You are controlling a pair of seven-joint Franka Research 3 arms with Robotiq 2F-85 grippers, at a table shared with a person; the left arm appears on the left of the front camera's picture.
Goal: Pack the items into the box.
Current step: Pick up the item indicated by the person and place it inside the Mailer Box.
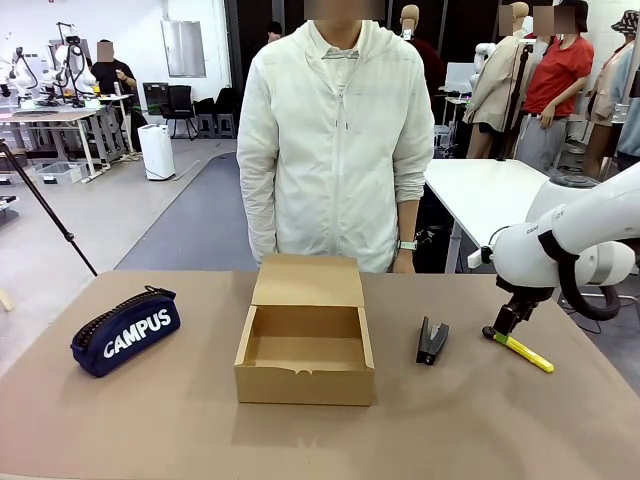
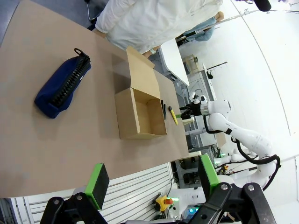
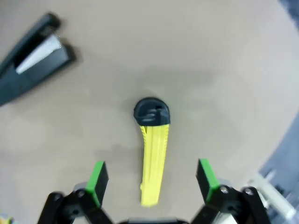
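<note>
front view: table [image 1: 150, 430], flat matt brown top, carries all four task items. person [image 1: 335, 150] stands at the far edge in a white zip jacket, arms down, a watch [image 1: 406, 244] on one wrist.

box [image 1: 305, 385]: plain brown cardboard, rectangular, at the table's middle. lid flap [image 1: 307, 280] is open and leans back toward the person; inner floor and walls show. small dent in the front rim. no print seen.

pencil case [image 1: 125, 330]: navy fabric, rounded pouch, black zip along the top, white lettering reads "campus". lies well to the left of the box, apart from it.

stapler [image 1: 432, 341]: black, wedge-shaped, right of the box. the right wrist view shows a pale metal strip between its two arms.

utility knife [image 1: 522, 351]: slim, flat, yellow body with a rounded black end, lying on the table right of the stapler.

right gripper [image 3: 152, 174]: fingers spread wide, green pads on either side of the knife's yellow body and clear of it; nothing pinched. whether the tips touch the table, cannot tell.

left gripper [image 2: 152, 176]: fingers spread, nothing between them, held high, looking down on the table.
</note>
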